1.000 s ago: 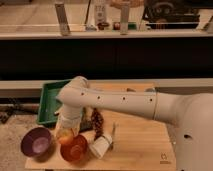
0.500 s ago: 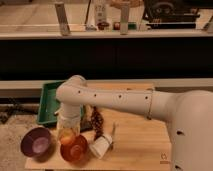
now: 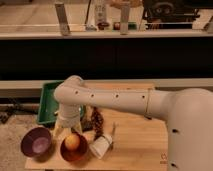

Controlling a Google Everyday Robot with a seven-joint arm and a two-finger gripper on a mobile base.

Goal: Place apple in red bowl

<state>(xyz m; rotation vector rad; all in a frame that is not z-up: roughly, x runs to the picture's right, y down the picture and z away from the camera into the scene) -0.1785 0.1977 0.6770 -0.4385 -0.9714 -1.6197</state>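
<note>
The apple [image 3: 73, 142] is small, round and yellowish-orange. It lies inside the red bowl [image 3: 64, 151] at the table's front left. My gripper [image 3: 68, 128] hangs at the end of the white arm, just above the bowl's far rim and the apple. Its fingers stand apart and hold nothing. The arm reaches in from the right and bends down over the bowl.
A purple bowl [image 3: 36, 142] sits left of the red bowl. A white cup [image 3: 101, 146] lies on its side to the right. A dark brown object [image 3: 96, 121] lies behind the cup. A green tray [image 3: 49, 102] stands at the table's back left. The wooden table [image 3: 140, 140] extends to the right.
The apple was between the fingers above the red bowl. It now lies lower, inside the bowl, free of the fingers. The arm has barely moved.
</note>
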